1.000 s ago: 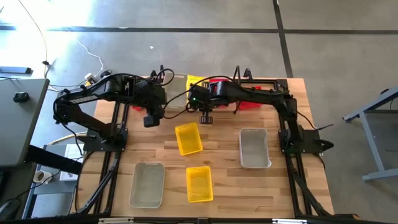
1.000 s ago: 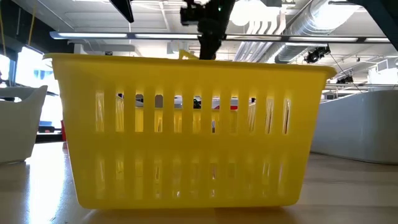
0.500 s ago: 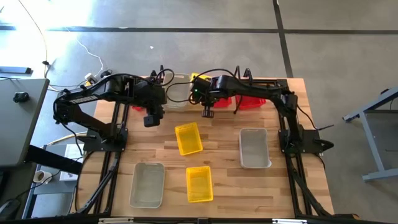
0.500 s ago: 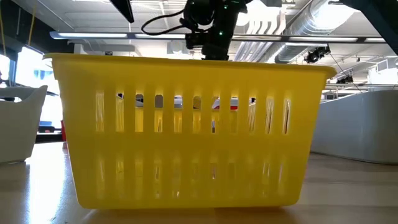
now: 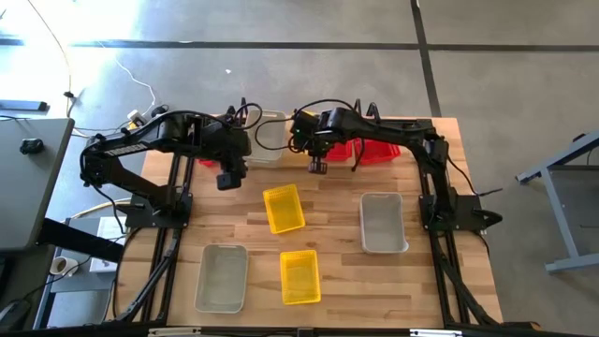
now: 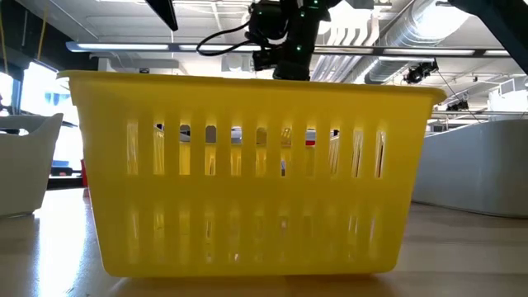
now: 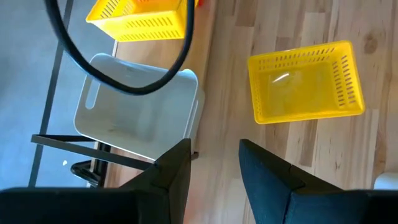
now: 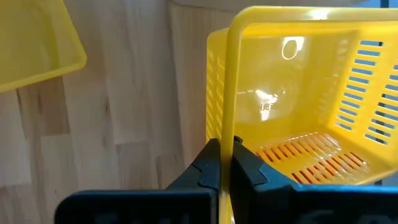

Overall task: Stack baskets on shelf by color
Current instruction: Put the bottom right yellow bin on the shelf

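The right gripper (image 8: 222,163) is pinching the rim of a yellow basket (image 8: 298,112) between narrowly set fingers, at the far edge of the table (image 5: 346,271), where the shelf (image 5: 281,126) is standing. Red baskets (image 5: 374,150) are sitting on the shelf just beside it, toward the right arm's side, and a grey-white basket (image 5: 267,140) is sitting on the shelf's other side.

The left gripper (image 7: 214,168) is hovering over the table near that grey-white basket, fingers parted and holding nothing — a second yellow basket (image 5: 284,208) is lying on the wood close by, at mid-table.

Three more baskets are resting on the table, well apart from the shelf: a third yellow one (image 5: 299,277) at the near edge, a second grey-white one (image 5: 222,278) beside it, and a third grey-white one (image 5: 382,222) by the right arm's base.
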{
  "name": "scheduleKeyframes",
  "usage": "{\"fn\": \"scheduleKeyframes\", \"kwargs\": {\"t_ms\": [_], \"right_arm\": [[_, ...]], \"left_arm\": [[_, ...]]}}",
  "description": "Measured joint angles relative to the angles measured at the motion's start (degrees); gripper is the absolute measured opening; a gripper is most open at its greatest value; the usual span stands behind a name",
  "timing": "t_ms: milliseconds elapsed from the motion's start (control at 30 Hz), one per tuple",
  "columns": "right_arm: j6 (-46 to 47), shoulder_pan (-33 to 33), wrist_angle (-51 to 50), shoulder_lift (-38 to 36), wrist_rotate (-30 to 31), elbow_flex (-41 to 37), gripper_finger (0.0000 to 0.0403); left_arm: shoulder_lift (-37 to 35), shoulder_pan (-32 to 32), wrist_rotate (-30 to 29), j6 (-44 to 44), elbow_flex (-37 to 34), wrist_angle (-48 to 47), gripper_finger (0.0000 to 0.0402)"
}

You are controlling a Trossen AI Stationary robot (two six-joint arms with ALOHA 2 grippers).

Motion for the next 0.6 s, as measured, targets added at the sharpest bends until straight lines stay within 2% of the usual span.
{"fn": "scheduleKeyframes", "kwargs": {"t_ms": [233,600], "right_arm": [[-0.1,0.02,-2.35,0.0,0.44,0.0,0.0],[-1.02,0.66,0.69,0.01,-0.54,0.08,0.0]], "left_arm": [[0.0,0.0,0.0,-0.44,0.0,0.0,0.0126],[0.0,0.0,-0.03,-0.44,0.0,0.0,0.0126]]}}
